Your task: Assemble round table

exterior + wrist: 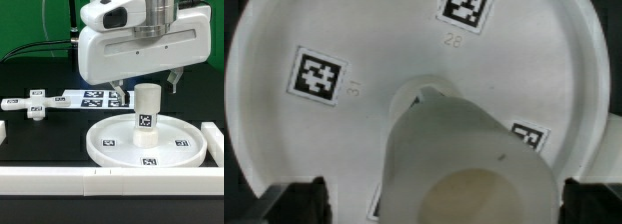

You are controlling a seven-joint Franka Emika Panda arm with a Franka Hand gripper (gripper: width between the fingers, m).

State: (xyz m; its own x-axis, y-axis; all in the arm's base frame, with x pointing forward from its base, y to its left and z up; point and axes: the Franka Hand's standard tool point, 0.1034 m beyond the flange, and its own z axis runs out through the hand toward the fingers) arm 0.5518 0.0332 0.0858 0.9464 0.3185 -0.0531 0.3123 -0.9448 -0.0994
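The large round disc (108, 143) lies flat on the table with its rim up. The short cylinder leg (148, 115) stands upright at the disc's centre and bears a tag on its side. My gripper (147, 88) hangs just above the leg's top, open, with one finger on each side and neither touching it. In the wrist view the leg (464, 140) rises from the disc (384, 40) between the dark fingertips (292, 200), and my gripper (452, 205) is empty. The cross-shaped foot (35, 105) lies on the table at the exterior view's left.
The marker board (88, 97) lies flat behind the disc, between the foot and the gripper. White border blocks run along the front edge (90, 182) and at the exterior view's right (213, 140). A small white block (3, 131) sits at the far left.
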